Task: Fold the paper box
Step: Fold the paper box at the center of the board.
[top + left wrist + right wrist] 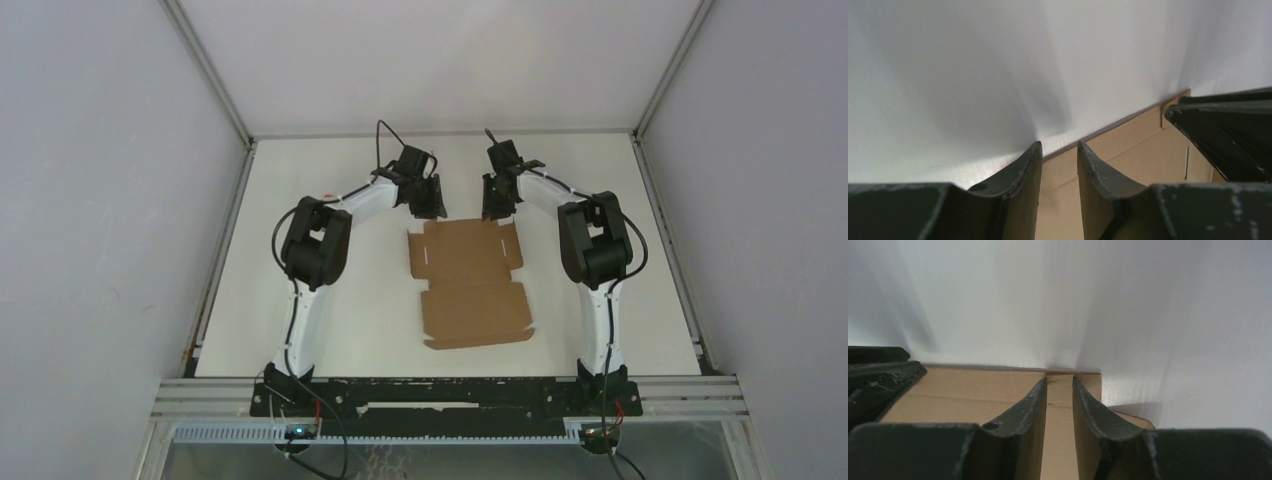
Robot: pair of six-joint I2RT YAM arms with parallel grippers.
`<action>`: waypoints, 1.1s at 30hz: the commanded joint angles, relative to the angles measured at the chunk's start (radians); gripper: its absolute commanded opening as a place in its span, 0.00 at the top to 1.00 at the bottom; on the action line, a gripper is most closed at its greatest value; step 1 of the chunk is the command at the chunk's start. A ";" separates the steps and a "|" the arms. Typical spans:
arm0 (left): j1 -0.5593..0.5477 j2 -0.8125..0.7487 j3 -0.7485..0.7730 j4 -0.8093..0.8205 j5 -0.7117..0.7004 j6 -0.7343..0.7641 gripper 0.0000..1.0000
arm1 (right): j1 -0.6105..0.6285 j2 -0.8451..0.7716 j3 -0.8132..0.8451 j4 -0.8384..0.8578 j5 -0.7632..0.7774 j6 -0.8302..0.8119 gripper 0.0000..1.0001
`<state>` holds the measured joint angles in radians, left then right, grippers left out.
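Left gripper (1058, 150): jaws narrow, a slim gap between the fingers (1023, 175), nothing pinched. Brown cardboard shows through the gap. The tips sit over the far edge of the paper box (468, 285), with white table just beyond. Can't tell whether the tips touch the sheet.

Right gripper (1059, 382): same story. Narrow gap, nothing clamped, cardboard visible between the fingers (1093, 410). The tips are at the far edge, close to the sheet's far right corner. Contact also unclear.

Each wrist view catches the other gripper's dark body at its inner side, so the two are near each other with a gap between. In the top view both point down at the far end of the box, left one by the far left corner, right one by the far right.

The paper box is a flat, unfolded die-cut sheet lying in the middle of the table (370, 330), between the two arms. Its long axis runs away from the bases, slightly skewed. Flaps and notches show along both sides, with a crease line across the middle. No panel is visibly lifted.

Grey enclosure walls (90, 200) stand left, right and behind.
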<state>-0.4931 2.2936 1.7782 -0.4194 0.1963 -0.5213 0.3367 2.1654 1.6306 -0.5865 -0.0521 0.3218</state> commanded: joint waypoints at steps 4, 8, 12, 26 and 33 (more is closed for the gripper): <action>-0.031 -0.028 -0.066 -0.001 0.035 -0.025 0.63 | 0.021 0.053 -0.040 0.020 -0.012 0.020 0.67; -0.033 -0.040 -0.088 0.015 0.035 -0.028 0.63 | 0.026 0.044 -0.061 0.029 -0.011 0.023 0.67; -0.033 -0.050 -0.099 0.017 0.033 -0.028 0.63 | 0.027 0.030 -0.084 0.038 -0.011 0.025 0.67; 0.004 -0.259 -0.007 -0.058 -0.049 0.029 0.54 | 0.015 -0.078 -0.097 0.025 -0.032 0.004 0.65; 0.037 -0.451 -0.109 -0.072 -0.095 0.025 0.51 | 0.016 -0.110 -0.097 0.010 -0.049 -0.004 0.64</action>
<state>-0.4755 1.9938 1.7069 -0.4892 0.1413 -0.5148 0.3466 2.1170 1.5513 -0.5262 -0.0845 0.3290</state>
